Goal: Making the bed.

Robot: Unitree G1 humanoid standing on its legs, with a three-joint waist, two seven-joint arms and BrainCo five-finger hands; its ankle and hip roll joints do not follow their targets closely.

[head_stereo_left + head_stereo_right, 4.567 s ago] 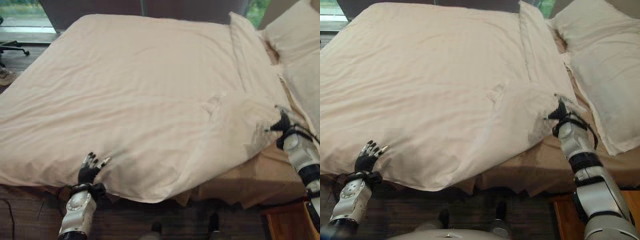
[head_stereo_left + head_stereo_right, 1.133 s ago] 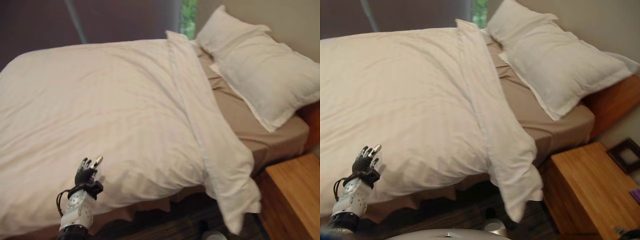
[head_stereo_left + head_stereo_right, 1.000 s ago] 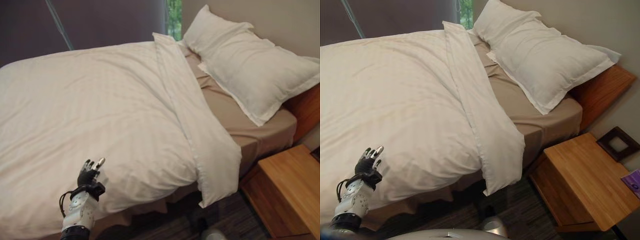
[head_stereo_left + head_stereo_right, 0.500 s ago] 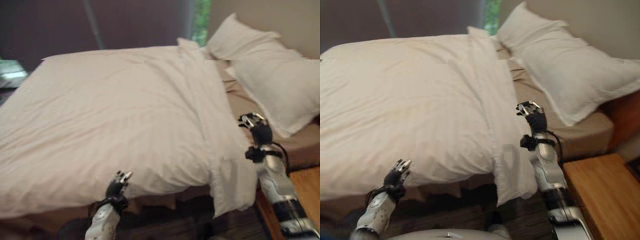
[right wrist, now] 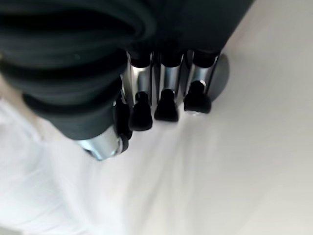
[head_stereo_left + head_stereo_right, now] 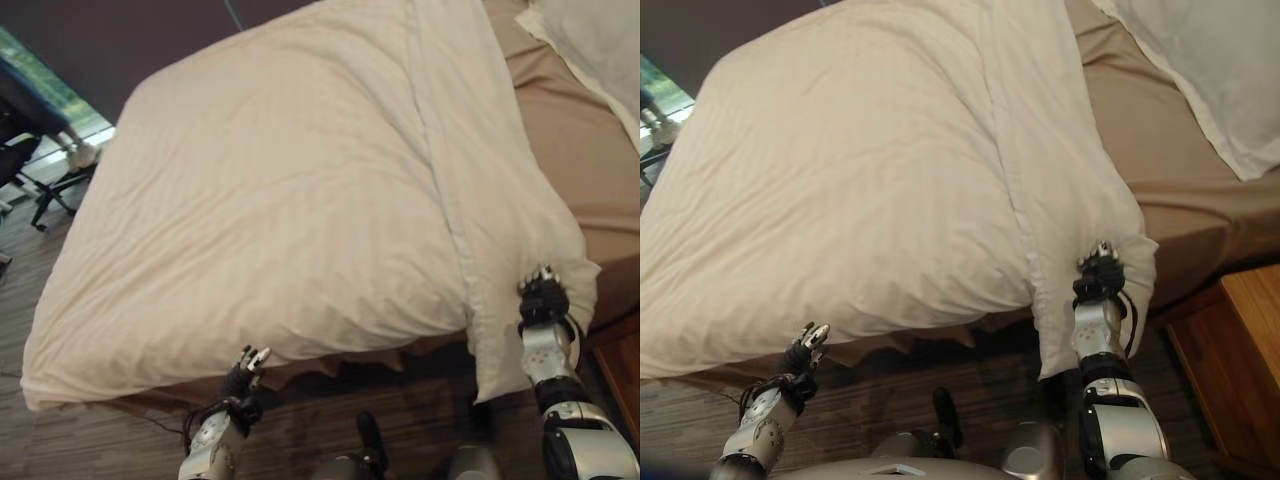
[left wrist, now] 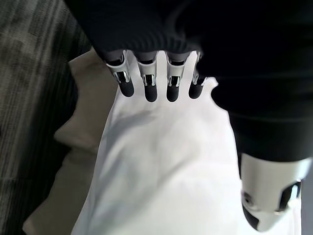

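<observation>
Right hand point(image 6: 1099, 276) sits against the hanging corner flap of the duvet point(image 6: 300, 180), fingers curled, nearly shut, tips on the cloth; moving fast across it, no pinch seen in right wrist view. Left hand point(image 6: 243, 372) hovers just below the duvet's near edge, fingers loosely spread, holding nothing; left wrist view shows fingertips over white cloth, not closed on it.

Duvet position: covers most of the bed point(image 6: 560, 120), lies skewed. Folded-back band runs along its pillow-side edge; corner nearest right hand droops off the mattress side. Brown sheet bare between duvet and pillow point(image 6: 1200, 60). Brown skirt visible under duvet's near edge.

Step, as I read it: squaring up the duvet, w/ both hands at the near edge, right one closed, left still open.

Next move prob. needs: right hand firm on the drooping corner, left on near edge, then lift and draw toward the pillow so the bare sheet gets covered and the edge runs straight. Pull evenly or the skew gets worse.

Around: wooden nightstand point(image 6: 1240, 360) just beyond the duvet's hanging corner, on pillow side; could catch right arm's swing. Office chair base point(image 6: 50, 195) on floor beyond duvet's far corner, well apart, no obstacle.
</observation>
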